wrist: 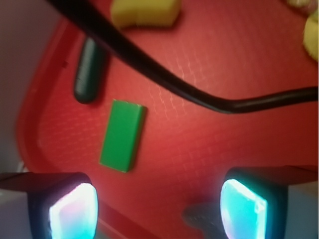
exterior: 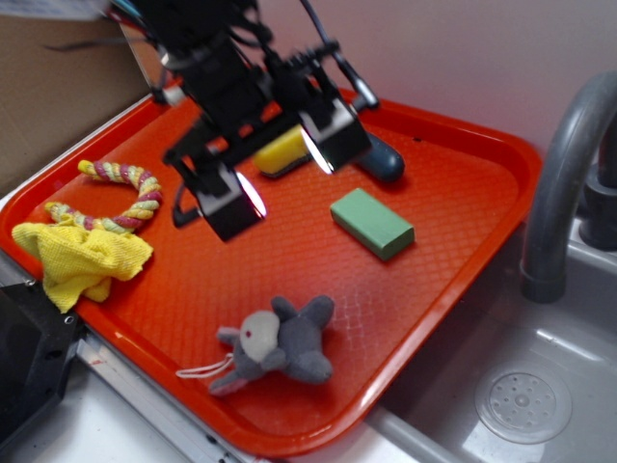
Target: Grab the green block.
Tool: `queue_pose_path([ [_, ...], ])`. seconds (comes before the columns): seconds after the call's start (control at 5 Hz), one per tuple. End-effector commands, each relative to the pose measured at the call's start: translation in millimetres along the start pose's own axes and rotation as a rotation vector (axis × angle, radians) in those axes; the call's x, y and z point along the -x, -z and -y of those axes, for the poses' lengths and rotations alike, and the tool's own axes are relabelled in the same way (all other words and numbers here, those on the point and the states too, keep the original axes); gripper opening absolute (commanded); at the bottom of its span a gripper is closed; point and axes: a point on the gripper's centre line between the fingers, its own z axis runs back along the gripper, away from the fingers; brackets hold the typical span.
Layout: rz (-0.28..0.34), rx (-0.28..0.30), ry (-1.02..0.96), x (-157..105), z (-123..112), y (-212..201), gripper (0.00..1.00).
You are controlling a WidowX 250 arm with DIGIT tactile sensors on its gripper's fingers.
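Exterior view: the gripper [exterior: 280,169] hangs above the red tray [exterior: 463,145], fingers spread wide and holding nothing. The green block [exterior: 372,223] lies flat on the tray, to the right of the gripper and apart from it, with bare tray around it. Beyond the block, toward the wall, lie the yellow sponge [exterior: 280,151] and the dark capsule [exterior: 383,162]; the capsule is the nearer of the two. A plush toy [exterior: 280,342] sits on the near side of the block, well apart; a rope ring [exterior: 120,198] and yellow cloth [exterior: 82,256] lie far to its left.

Wrist view: the block [wrist: 122,135] sits just inside the left finger [wrist: 70,209], not centred between the pads; the right finger [wrist: 244,206] is well off to its side. The capsule [wrist: 89,69] lies just past the block's far end.

To do this well, I judge the gripper should shift until the block is centred between the pads, span its narrow width, descend low, and close without nudging the capsule.
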Motion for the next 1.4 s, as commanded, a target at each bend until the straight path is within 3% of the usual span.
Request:
queue_pose_path([
  [0.0, -0.012, -0.019, -0.098, -14, 30, 26, 1.0],
  [0.4, -0.006, -0.07, -0.125, -27, 42, 54, 1.0],
  [0.8, -0.012, -0.135, -0.109, -22, 42, 78, 1.0],
  [1.0, 0.005, -0.145, -0.103, -18, 41, 76, 0.0],
  [1.2, 0.012, -0.151, -0.083, -10, 36, 74, 0.0],
])
